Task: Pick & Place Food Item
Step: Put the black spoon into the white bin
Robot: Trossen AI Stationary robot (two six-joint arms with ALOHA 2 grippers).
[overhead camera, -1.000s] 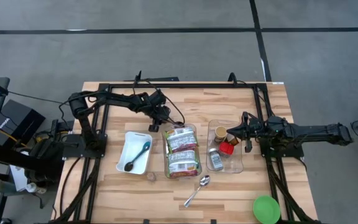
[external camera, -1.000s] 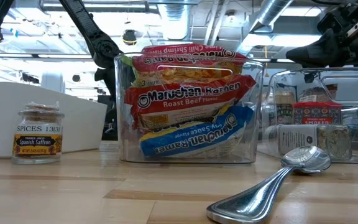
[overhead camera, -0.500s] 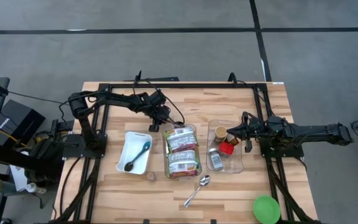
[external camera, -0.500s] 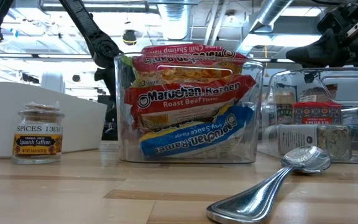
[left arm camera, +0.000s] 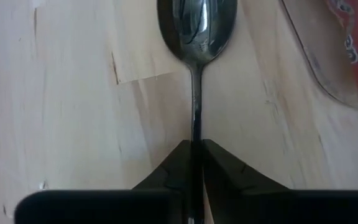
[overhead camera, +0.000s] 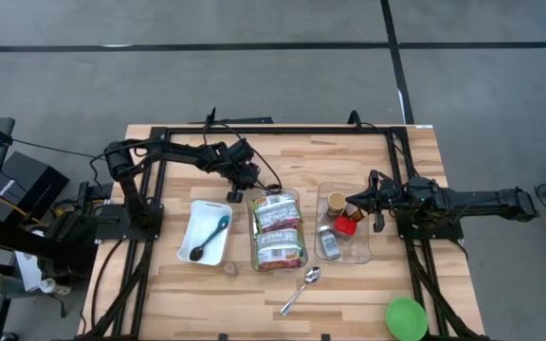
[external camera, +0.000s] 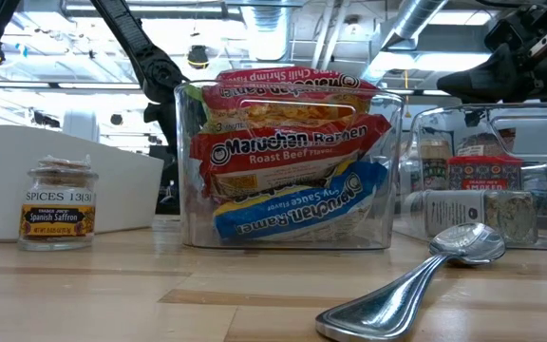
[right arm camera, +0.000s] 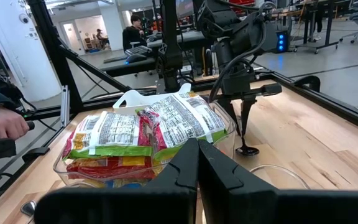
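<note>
We see the left gripper [left arm camera: 196, 149] fingers clamped on a spoon [left arm camera: 196, 37] handle, bowl on the table [left arm camera: 73, 112] beside the ramen bin [overhead camera: 277, 230]; stiff, slick, thin; right gripper [overhead camera: 352, 205] shut.

Both tools [left arm camera: 192, 144] [right arm camera: 197, 144] closed.

A: The desk [overhead camera: 396, 284]?
B: Pale wood, matt, with visible grain. The spoon [left arm camera: 196, 25] is polished metal, mirror-bright.
A: And the bin [external camera: 387, 171]?
B: Clear glossy plastic, holding shiny printed ramen packets [external camera: 288, 152]. The tray [overhead camera: 200, 220] is smooth white plastic; the jar [external camera: 58, 204] is glass with a paper label.
</note>
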